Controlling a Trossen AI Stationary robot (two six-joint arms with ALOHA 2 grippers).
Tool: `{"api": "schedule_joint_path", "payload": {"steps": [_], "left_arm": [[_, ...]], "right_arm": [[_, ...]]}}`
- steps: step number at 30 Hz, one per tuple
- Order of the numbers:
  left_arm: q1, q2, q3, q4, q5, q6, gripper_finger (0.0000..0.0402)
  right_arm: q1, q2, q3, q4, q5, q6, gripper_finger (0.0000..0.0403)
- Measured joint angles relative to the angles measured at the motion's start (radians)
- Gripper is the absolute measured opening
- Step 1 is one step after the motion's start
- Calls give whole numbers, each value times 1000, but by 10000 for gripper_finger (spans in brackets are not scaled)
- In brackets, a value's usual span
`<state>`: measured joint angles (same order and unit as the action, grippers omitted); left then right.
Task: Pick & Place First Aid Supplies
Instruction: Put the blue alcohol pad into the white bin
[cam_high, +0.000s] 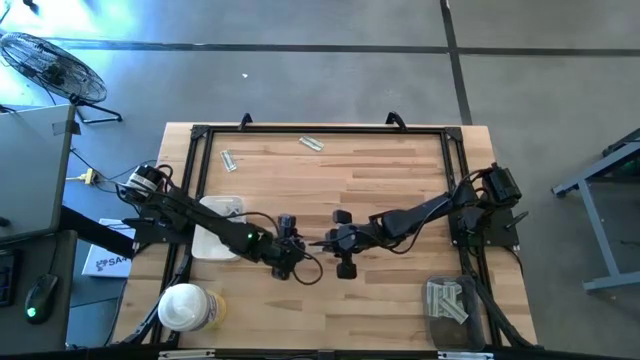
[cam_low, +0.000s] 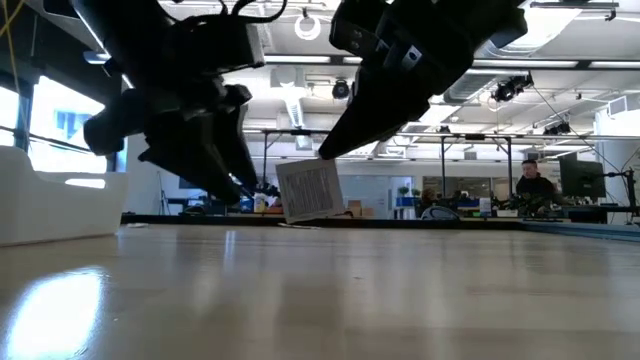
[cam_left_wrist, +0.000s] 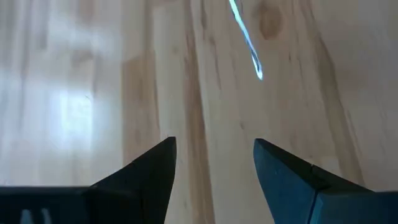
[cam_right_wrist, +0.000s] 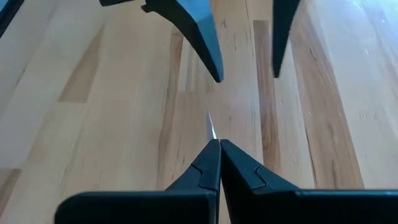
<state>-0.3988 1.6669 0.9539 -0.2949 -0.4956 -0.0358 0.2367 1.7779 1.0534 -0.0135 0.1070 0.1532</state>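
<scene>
- High view: both dark arms reach toward the middle of the wooden counter (cam_high: 380, 290), the left end effector (cam_high: 297, 250) and the right end effector (cam_high: 322, 243) close to each other, nearly tip to tip.
- Right end effector (cam_right_wrist: 219, 144) is clenched on a square white packet (cam_low: 310, 189); in the right wrist view the thin edge of the packet (cam_right_wrist: 211, 127) sticks out from between the closed tips.
- Low view: the white packet with dark print hangs tilted just above the counter (cam_low: 320, 290), held at its upper edge by the right end effector (cam_low: 325, 152).
- Left end effector (cam_left_wrist: 214, 146) is released, its two dark fingers (cam_left_wrist: 149, 168) spread apart over bare wood; the edge of the packet (cam_left_wrist: 245, 40) shows ahead of them, not between them.
- In the right wrist view the left end effector (cam_right_wrist: 245, 71) appears opposite, its tips apart and clear of the packet.
- Two narrow pale strips (cam_high: 312, 143) and (cam_high: 229, 159) lie well apart near the far edge of the counter.
- White rectangular tray (cam_high: 205, 240) sits under the left arm, with a few packets in it (cam_high: 230, 207).
- Round white-lidded tub (cam_high: 183, 307) stands at the near left corner.
- Dark bin (cam_high: 440, 322) at the near right corner holds a pile of pale strips (cam_high: 447, 298).
- A person (cam_low: 533, 180) sits at a desk in the room behind.
</scene>
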Motion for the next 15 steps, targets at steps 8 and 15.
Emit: {"api": "schedule_joint_path", "payload": {"steps": [8, 15], "left_arm": [[15, -1, 1, 220, 174, -1, 211], [78, -2, 1, 209, 194, -85, 211]], "right_arm": [[-2, 0, 0, 25, 21, -4, 1], [-2, -1, 0, 35, 36, -5, 1]]}}
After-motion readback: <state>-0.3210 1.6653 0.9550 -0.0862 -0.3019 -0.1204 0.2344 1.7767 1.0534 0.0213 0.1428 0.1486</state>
